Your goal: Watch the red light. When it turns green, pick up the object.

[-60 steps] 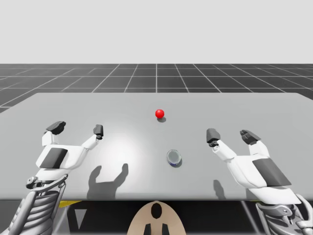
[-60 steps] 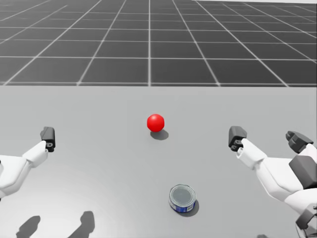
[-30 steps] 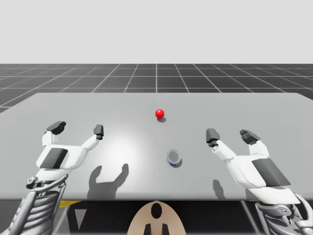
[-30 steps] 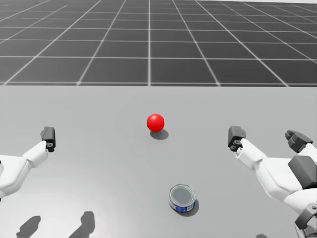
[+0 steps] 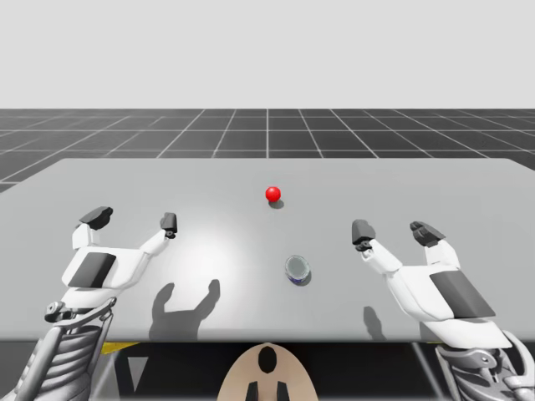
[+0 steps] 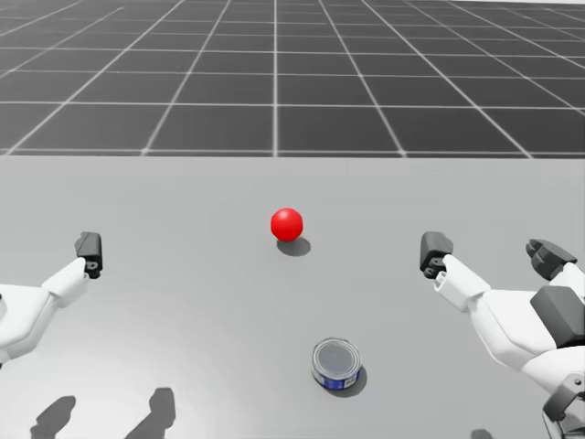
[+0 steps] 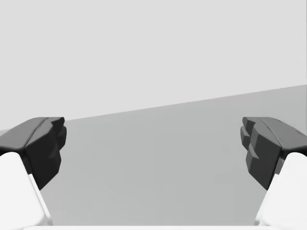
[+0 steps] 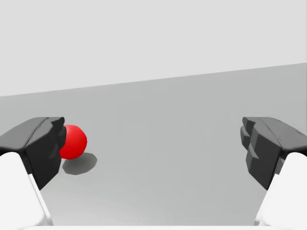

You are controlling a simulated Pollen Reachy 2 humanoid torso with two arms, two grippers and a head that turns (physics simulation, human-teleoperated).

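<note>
The light is a red ball [image 5: 273, 194] [image 6: 287, 224] resting on the grey table [image 5: 418, 180], near its middle. A short round can [image 5: 297, 269] [image 6: 337, 364] with a silver top and blue side stands upright nearer to me, slightly right of centre. My left gripper [image 5: 132, 220] [image 7: 153, 148] hovers open over the table's left side, nothing between its fingers. My right gripper [image 5: 391, 230] [image 6: 489, 254] [image 8: 153, 148] is open to the right of the can, apart from it. From the right wrist, the red ball [image 8: 73, 142] lies ahead, beside one fingertip.
The table's front edge [image 5: 267, 340] runs just before my torso. Bare grey surface [image 6: 183, 302] stretches between the two grippers around the can and the ball. Beyond the far edge lies a dark gridded floor [image 6: 274, 73].
</note>
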